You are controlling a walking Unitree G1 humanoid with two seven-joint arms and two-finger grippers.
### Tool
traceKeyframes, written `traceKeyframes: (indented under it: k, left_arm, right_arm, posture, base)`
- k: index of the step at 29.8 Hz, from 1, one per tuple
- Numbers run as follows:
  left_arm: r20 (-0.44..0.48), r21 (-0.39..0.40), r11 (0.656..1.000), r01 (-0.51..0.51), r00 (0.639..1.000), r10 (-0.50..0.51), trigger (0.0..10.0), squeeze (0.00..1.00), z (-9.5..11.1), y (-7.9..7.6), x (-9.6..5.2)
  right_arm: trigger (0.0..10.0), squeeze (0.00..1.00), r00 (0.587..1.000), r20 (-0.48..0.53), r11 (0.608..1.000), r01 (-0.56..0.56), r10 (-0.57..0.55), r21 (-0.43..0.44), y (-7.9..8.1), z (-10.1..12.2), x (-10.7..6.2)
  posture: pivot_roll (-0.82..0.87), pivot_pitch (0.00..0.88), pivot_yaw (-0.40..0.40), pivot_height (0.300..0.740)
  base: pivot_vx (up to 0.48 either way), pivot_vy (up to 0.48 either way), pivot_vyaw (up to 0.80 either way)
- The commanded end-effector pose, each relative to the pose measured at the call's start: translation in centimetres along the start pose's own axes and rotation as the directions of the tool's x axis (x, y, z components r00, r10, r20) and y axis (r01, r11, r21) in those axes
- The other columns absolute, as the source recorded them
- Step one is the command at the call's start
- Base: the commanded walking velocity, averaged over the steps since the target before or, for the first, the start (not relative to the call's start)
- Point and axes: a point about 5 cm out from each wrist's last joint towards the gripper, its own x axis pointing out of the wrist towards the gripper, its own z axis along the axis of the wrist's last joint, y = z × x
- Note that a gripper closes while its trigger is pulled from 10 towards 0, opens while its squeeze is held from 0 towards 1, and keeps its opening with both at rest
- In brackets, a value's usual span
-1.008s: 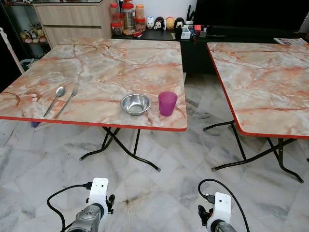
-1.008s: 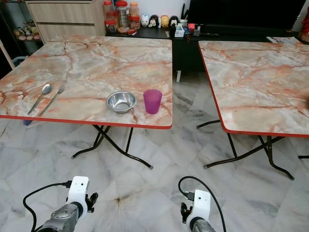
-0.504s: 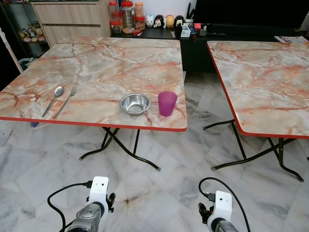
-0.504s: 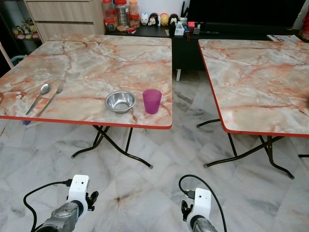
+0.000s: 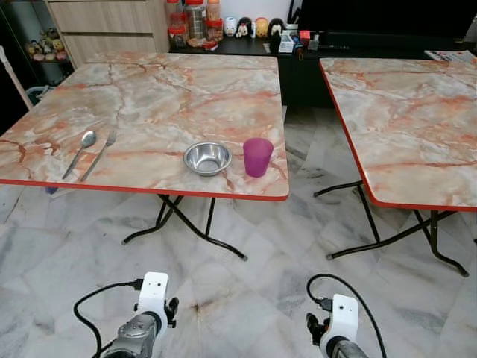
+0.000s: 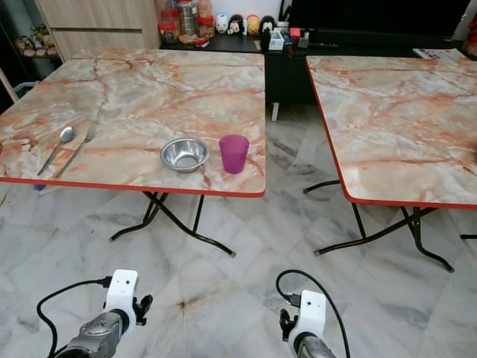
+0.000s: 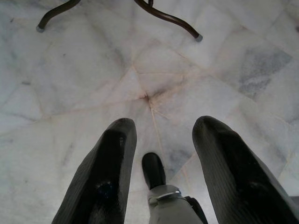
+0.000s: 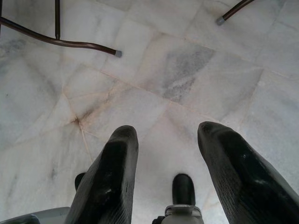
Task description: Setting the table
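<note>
On the left marble-patterned table (image 5: pixel 164 97) a steel bowl (image 5: pixel 207 157) stands near the front edge with a purple cup (image 5: pixel 258 156) just to its right. A spoon (image 5: pixel 80 151) and a fork (image 5: pixel 98 155) lie side by side near the front left. Both arms hang low over the floor, well short of the table. My left gripper (image 7: pixel 161 135) is open with nothing between its fingers, pointing at the marble floor. My right gripper (image 8: pixel 166 140) is open too, above bare floor tiles.
A second marble table (image 5: pixel 406 112) stands to the right, a floor gap between the two. Black folding legs (image 5: pixel 186 224) spread under both tables. A low black cabinet (image 5: pixel 298 52) with jars and figurines and a wooden drawer unit (image 5: pixel 112 26) line the back wall.
The whole picture has shifted slightly, so the head camera moved a little; the tables sit marginally higher in view. Objects and arms have not moved relative to each other.
</note>
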Motion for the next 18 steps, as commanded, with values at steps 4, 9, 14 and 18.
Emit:
traceKeyframes:
  k: [4,9,14,18]
  left_arm:
    - [-0.003,0.000,1.000,0.004,1.000,-0.004,10.0,0.00,-0.18,-0.13,-0.03]
    - [0.010,0.005,1.000,-0.006,1.000,0.006,10.0,0.00,-0.07,-0.13,-0.03]
    - [0.029,-0.011,1.000,-0.017,0.999,0.018,10.0,0.00,0.15,-0.01,-0.03]
    - [0.068,-0.053,0.997,-0.048,0.996,0.051,10.0,0.00,0.73,0.47,-0.02]
  right_arm:
    - [10.0,0.00,1.000,0.004,1.000,0.003,-0.003,-0.002,-0.23,-0.03,-0.05]
    - [10.0,0.00,1.000,0.001,1.000,0.000,0.000,-0.009,-0.21,-0.08,-0.06]
    - [10.0,0.00,1.000,0.003,1.000,-0.003,0.003,-0.010,-0.15,-0.04,-0.05]
    - [10.0,0.00,1.000,0.023,1.000,0.003,-0.003,-0.001,-0.01,0.27,0.01]
  posture:
    - [0.04,0.047,-0.009,0.740]
    - [0.04,0.045,-0.007,0.740]
    - [0.04,0.053,-0.007,0.740]
    - [0.05,0.069,-0.009,0.740]
  base:
    - [0.000,0.000,0.00]
    - [0.000,0.000,0.00]
    - [0.000,0.000,0.00]
    - [0.000,0.000,0.00]
